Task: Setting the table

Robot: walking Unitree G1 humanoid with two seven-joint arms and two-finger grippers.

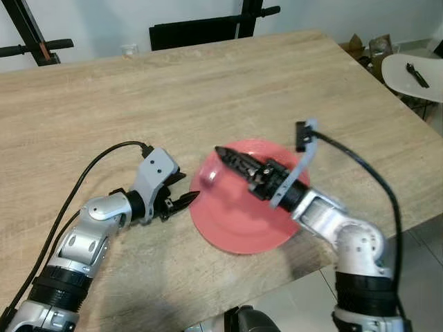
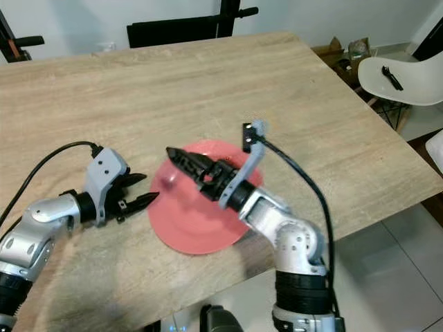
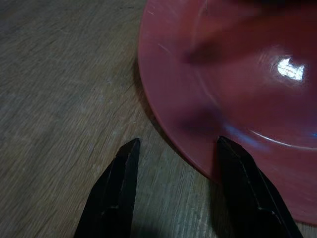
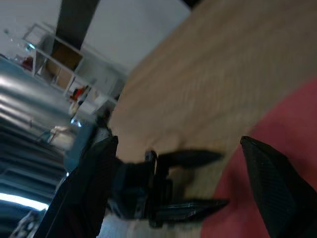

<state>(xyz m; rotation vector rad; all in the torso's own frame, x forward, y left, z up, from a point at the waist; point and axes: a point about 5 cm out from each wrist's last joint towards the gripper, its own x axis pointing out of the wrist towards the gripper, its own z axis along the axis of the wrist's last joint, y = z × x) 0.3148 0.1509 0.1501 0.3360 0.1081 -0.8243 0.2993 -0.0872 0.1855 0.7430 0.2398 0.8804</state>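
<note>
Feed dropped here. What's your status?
Left hand open at red plate's rim. Right hand open above plate. Wooden table around it bare.

Bare table (image 1: 208,90) beyond red plate (image 1: 239,221)

Both arms reach inward, left gripper (image 1: 185,191) and right gripper (image 1: 228,159) jaws parted.

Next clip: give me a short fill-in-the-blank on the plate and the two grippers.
1. The plate on the table is ____ in colour.
2. The right gripper hovers over the ____.
3. The left gripper sits at the plate's edge with its fingers ____.

Missing words: red; plate; open
</note>
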